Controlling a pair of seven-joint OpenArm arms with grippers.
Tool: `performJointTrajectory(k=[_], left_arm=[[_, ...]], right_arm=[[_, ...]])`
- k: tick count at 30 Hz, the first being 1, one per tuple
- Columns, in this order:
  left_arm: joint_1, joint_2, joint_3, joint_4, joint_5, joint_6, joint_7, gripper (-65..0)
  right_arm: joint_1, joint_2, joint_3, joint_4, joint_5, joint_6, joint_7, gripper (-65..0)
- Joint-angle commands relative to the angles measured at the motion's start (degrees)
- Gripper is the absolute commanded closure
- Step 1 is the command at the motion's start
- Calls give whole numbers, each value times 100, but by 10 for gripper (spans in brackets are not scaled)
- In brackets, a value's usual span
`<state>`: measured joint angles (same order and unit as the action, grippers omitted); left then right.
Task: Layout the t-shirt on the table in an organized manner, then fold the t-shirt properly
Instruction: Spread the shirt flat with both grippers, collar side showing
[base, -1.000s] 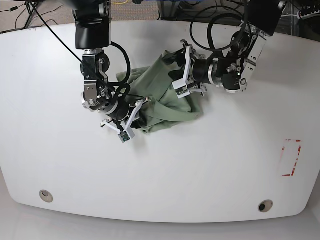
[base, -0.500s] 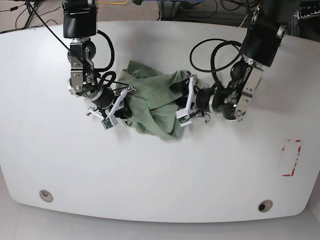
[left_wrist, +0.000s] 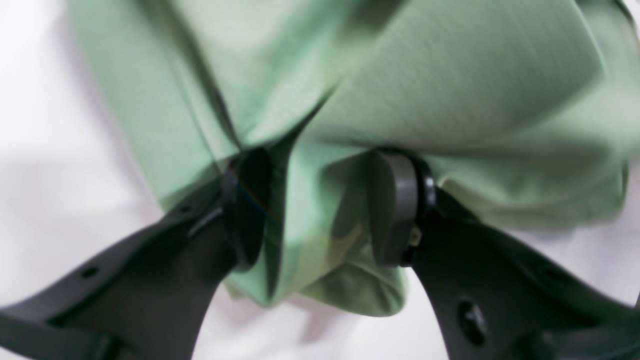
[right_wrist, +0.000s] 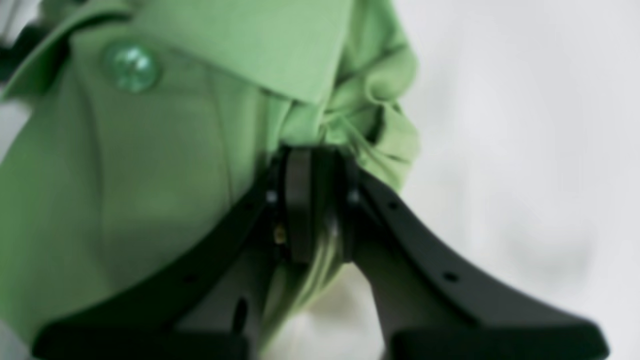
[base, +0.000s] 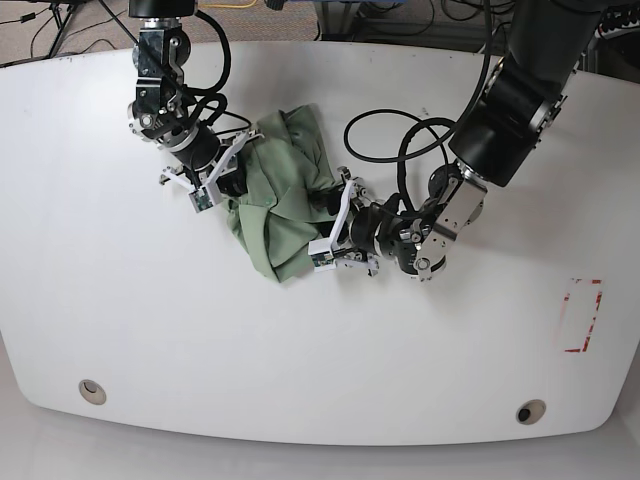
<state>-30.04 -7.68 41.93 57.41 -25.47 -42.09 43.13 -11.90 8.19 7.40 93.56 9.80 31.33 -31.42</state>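
Observation:
The sage-green polo shirt (base: 280, 205) lies bunched in a heap on the white table (base: 300, 340), left of centre. My left gripper (base: 325, 222) is at the heap's right side. In the left wrist view the left gripper (left_wrist: 320, 215) has a thick fold of the shirt (left_wrist: 450, 75) between its jaws. My right gripper (base: 232, 178) is at the heap's left side. In the right wrist view the right gripper (right_wrist: 312, 200) is shut on a thin pinch of the shirt (right_wrist: 150, 175), below a collar flap with a green button (right_wrist: 131, 66).
A red-outlined rectangle (base: 582, 316) is marked at the table's right edge. Two grommet holes sit near the front edge, one left (base: 92, 390) and one right (base: 530, 411). Black cables loop off both arms above the shirt.
The left gripper has moved left and toward the front, and the right gripper toward the back. The shirt came with them, shifting left and bunching tighter.

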Motion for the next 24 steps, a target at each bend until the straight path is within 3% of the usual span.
performJointTrajectory(k=[1,9,14,20,24], left_arm=[[-218,-98,5,-92,618,209,605,-306],[-666,-291,-57,250,618,209,966,-306],[-640,-300,-620,1209,618,209,1572,-306],[-86,-273,-1305,2519,618,209,2205,-306],[310,-256,-1569,3275,618,209,2487,-306]], right_arm=[[-98,30,3,222,-44,36,-98,-73],[-159,39,12,662,-62,10,-177,-73],[-107,56,12,1145,-53,10,-678,-73],[8,-5,-59,1743,-44,27,-1205,-73],[201,-287,-234,1822,-70,36,-1328,-73]])
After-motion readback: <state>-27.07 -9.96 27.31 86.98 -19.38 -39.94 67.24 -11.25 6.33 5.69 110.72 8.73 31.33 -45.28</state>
